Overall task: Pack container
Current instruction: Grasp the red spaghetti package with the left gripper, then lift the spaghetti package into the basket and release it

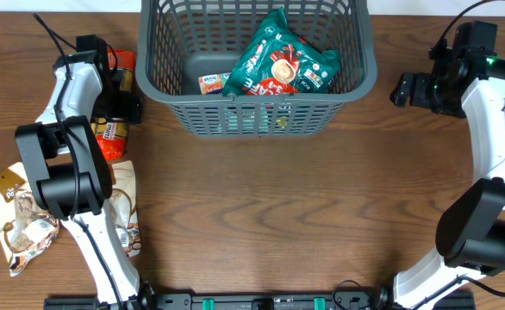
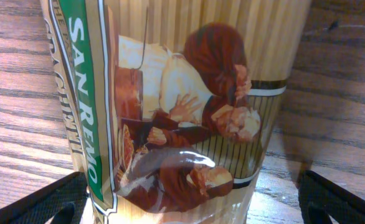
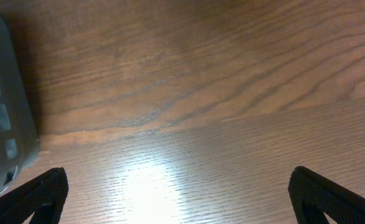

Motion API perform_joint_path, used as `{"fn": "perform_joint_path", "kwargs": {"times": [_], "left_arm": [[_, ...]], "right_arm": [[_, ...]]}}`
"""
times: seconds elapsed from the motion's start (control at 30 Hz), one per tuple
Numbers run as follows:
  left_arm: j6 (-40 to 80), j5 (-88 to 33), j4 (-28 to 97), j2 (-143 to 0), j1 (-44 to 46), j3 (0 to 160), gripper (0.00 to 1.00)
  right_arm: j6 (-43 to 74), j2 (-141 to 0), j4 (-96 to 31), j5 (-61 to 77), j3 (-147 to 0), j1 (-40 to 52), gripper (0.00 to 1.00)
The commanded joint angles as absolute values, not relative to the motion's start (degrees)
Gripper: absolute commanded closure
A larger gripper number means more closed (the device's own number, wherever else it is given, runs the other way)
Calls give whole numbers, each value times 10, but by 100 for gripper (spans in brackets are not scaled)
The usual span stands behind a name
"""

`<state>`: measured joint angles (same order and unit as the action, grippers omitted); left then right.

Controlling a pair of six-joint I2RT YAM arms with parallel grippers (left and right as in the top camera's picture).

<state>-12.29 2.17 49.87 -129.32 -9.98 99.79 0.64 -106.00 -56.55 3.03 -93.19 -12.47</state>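
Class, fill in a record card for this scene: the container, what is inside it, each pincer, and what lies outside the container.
Container: dark grey slotted basket, far centre of the table
Inside it: teal packet; small white and orange packet
Left pincer: open, a finger on either side of the spaghetti packet, left of the basket
Right pincer: open, over bare wood right of the basket
Outside it: spaghetti packet; brown and white packets at the near left

SAN REMO on green band [image 2: 88, 106] of pasta packet [image 2: 195, 87], SPAGHETTI partly legible beside
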Motion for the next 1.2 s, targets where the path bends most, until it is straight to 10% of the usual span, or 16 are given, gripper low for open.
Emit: {"fn": "perform_joint_path", "kwargs": {"times": [0.0, 0.1, 0.27, 1.17], "left_arm": [[-125, 19, 501, -1328, -103, 994, 2], [-116, 19, 511, -1327, -103, 994, 25], [-90, 18, 531, -1322, -103, 994, 94], [-42, -11, 576, -913, -88, 1065, 94]], "right_arm": [[1, -1057, -569, 34, -929, -119, 1], [1, -1057, -571, 34, -929, -119, 1], [1, -1057, -583, 34, -929, -119, 1], [-9, -1057, -593, 34, -929, -117, 1]]}}
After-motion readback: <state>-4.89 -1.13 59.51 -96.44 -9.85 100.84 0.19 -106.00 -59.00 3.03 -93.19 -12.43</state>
